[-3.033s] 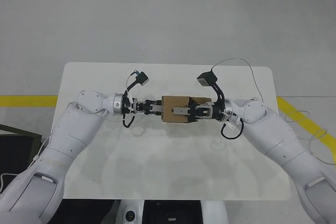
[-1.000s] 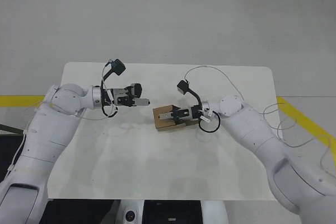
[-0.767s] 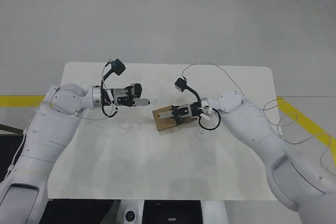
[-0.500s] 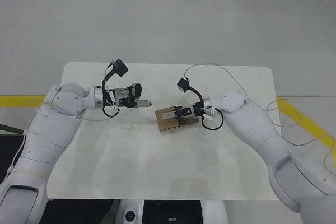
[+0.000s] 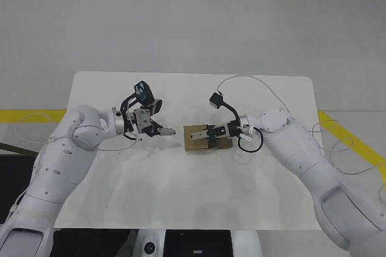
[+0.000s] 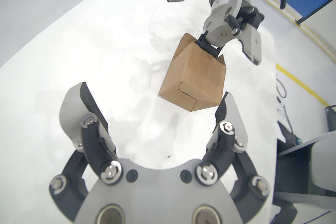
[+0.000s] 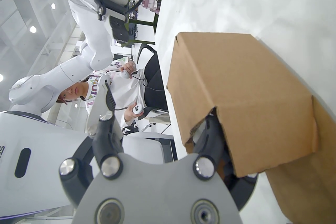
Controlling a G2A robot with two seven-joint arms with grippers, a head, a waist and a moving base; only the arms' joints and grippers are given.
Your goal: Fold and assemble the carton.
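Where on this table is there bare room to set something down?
Free: the wide near strip of the table, in front of the carton, and the far strip behind it. Crowded: the middle row, left gripper beside the carton, right gripper at it.

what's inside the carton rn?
One finger of the right gripper sits inside the open end of the carton; its other finger is outside. The cardboard walls hide the rest of the interior.

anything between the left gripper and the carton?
Nothing: only bare table between the left gripper and the carton, seen in the left wrist and top views.
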